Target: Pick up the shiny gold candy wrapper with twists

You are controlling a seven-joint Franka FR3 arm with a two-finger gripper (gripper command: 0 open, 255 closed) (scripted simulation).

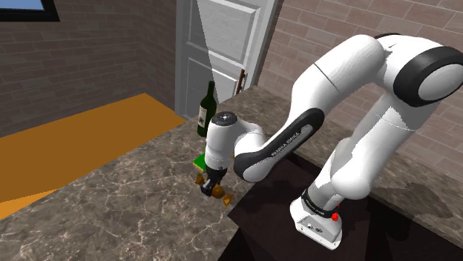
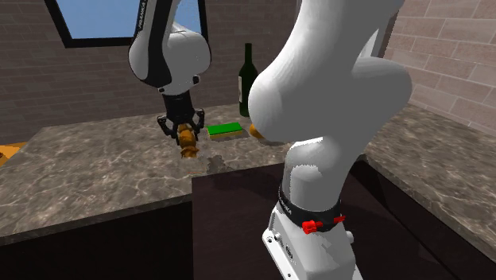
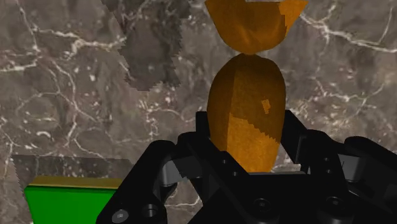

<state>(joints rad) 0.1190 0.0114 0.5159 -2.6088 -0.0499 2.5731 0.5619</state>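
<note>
The jaws are drawn in narrow on the golden-brown candy wrapper with twisted ends (image 3: 245, 108). The black two-finger gripper (image 3: 249, 137) clasps its plump middle from both sides, and one twisted end fans out beyond the fingertips. In the shoulder view the wrapper lies crosswise under the fingers, a twist poking out on each side. It sits low over the dark veined marble counter (image 1: 111, 215). I cannot tell whether it touches the stone, though in the second exterior view a small grey shadow lies on the counter apart from it.

The hand points straight down, with the wrist upright above it. From there the white arm (image 1: 356, 89) runs back as a sloping forearm to a high elbow, then drops to its base on the dark box stand (image 1: 267, 233).

Just beside the gripper, on the far side from the stand, lies a flat bright green block (image 2: 225, 130). Beyond that a dark green glass bottle with a pale label (image 1: 207, 111) stands upright near the counter's far edge. A white panelled door (image 1: 222, 44) is set into brick walls behind it, and an orange floor (image 1: 89, 133) lies past the counter.
</note>
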